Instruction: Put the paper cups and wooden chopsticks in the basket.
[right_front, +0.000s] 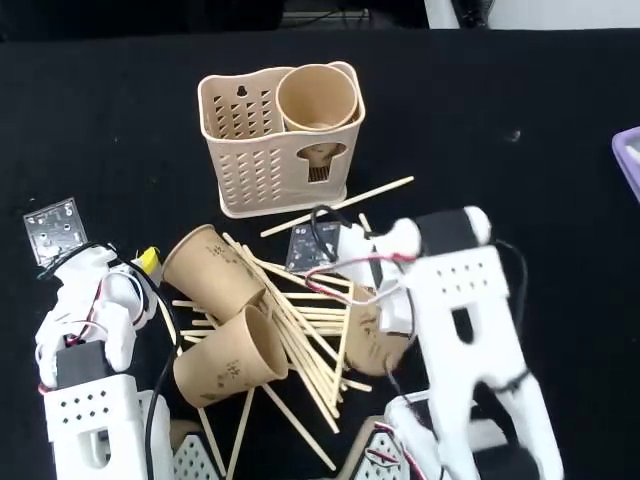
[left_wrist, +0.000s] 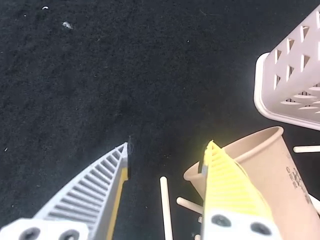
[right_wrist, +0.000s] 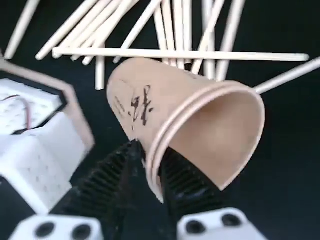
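right gripper (right_wrist: 150, 150) clamped on brown paper cup (right_wrist: 195, 115)

the cup was tipped sideways at lower centre-right of the high view, its rim nipped between nearly closed fingers. pale wooden chopsticks (right_front: 300, 320) sprawled beside it. the left gripper (left_wrist: 167, 147), at the left, was partly open, empty. the beige slotted plastic basket (right_front: 270, 165) stood upper centre.

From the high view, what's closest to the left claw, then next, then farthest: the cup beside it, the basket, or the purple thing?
1. Cup, lying right beside the left claw.
2. Basket, farther back, middle.
3. Purple thing, far right edge.
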